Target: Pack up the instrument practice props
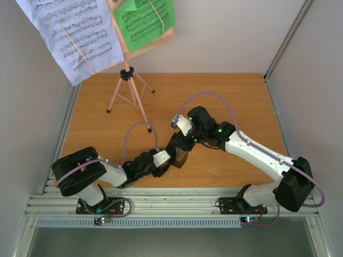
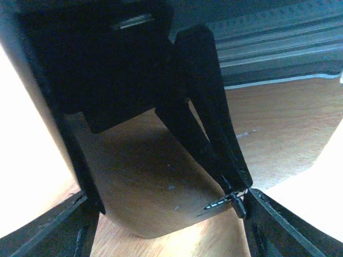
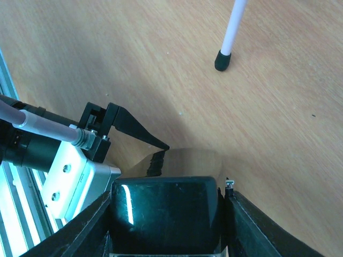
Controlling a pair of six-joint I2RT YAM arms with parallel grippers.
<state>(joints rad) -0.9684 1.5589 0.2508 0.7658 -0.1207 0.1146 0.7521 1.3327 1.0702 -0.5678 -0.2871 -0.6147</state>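
Only overhead are the sheets of music (image 1: 72, 35) visible; wrist views show metronome (image 3: 166, 211).

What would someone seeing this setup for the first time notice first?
Probably the pink music stand at the back left of the table, carrying white sheet music and a green sheet. Next, mid-table, comes a small black metronome, with the right gripper clamped on it and the left gripper with its jaws standing either side of it.

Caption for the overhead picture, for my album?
Two robot arms meet at a small black metronome, with the pink music stand, its white sheet and green sheet standing behind.
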